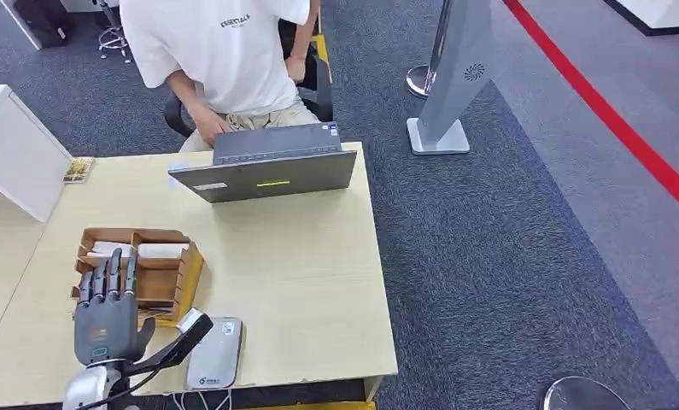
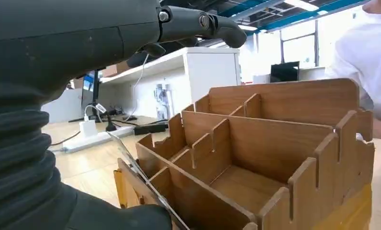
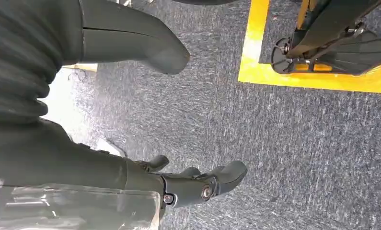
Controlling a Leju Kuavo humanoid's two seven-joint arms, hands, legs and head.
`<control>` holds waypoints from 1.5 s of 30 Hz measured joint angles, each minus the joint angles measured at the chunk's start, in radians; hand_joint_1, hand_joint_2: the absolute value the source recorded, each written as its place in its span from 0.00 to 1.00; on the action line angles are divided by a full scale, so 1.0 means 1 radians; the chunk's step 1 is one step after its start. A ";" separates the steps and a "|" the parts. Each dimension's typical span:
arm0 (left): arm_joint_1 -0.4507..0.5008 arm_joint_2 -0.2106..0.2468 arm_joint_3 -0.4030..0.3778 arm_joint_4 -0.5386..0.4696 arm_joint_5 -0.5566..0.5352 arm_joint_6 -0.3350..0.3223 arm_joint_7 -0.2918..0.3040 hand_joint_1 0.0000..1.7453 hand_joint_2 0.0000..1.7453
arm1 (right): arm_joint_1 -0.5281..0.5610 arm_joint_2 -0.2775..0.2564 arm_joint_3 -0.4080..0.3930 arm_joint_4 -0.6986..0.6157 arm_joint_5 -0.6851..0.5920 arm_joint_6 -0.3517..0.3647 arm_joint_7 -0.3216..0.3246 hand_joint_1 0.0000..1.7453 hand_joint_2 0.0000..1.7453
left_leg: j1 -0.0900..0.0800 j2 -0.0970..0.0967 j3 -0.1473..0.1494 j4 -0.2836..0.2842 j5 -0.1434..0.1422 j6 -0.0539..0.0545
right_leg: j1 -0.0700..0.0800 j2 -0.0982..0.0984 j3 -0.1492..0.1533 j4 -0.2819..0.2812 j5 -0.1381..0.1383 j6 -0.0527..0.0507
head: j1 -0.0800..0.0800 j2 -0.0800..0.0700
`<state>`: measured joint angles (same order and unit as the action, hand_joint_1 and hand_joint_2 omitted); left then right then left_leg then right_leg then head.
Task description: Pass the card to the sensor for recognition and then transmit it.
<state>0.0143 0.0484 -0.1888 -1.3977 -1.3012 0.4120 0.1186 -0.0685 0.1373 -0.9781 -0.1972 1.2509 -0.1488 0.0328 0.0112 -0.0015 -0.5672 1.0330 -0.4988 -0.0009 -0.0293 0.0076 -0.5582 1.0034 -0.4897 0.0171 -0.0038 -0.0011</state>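
Left hand (image 1: pixel 107 316) empty, fingers spread above one wooden organizer (image 1: pixel 169 278); card contents unclear. One sensor (image 1: pixel 215 354). Right hand (image 3: pixel 145 115) hangs empty, fingers apart.

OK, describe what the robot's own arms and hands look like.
The left hand is dark grey with black fingers, a small green mark on its back, a silver wrist and black cables below. The right hand has the same grey ribbed cover, thick grey thumb and darker fingers with screws.

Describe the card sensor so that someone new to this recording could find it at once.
Start at the light wooden table and go to its near edge. Just right of the wooden organizer and the left hand, the sensor lies flat: a thin silver-grey slab with rounded corners, far smaller than the laptop at the far edge.
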 joint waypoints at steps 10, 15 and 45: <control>-0.002 -0.006 0.000 0.026 0.000 -0.001 -0.001 0.00 1.00 | 0.000 0.000 0.000 0.000 0.000 0.000 0.000 0.00 1.00 | 0.000 0.000 0.000 0.000 0.000 0.000 | 0.000 0.000 0.000 0.000 0.000 0.000 | 0.000 0.000; -0.002 -0.007 0.000 0.028 0.003 -0.002 -0.001 1.00 1.00 | 0.000 0.000 0.001 0.000 0.005 0.000 0.000 0.00 1.00 | 0.000 0.000 0.000 0.000 0.000 0.000 | 0.000 0.000 0.000 0.000 0.000 0.000 | 0.000 0.000; -0.011 -0.003 -0.001 0.025 0.030 -0.064 -0.010 1.00 1.00 | 0.000 0.000 0.010 0.000 0.015 -0.011 0.005 0.00 1.00 | 0.000 0.000 0.000 0.000 0.000 0.000 | 0.000 0.000 0.000 0.000 0.000 0.000 | 0.000 0.000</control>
<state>0.0037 0.0450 -0.1896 -1.3725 -1.2710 0.3480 0.1091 -0.0683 0.1373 -0.9682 -0.1972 1.2657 -0.1598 0.0374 0.0113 -0.0014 -0.5670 1.0331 -0.4987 -0.0010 -0.0292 0.0077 -0.5583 1.0034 -0.4897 0.0171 -0.0038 -0.0011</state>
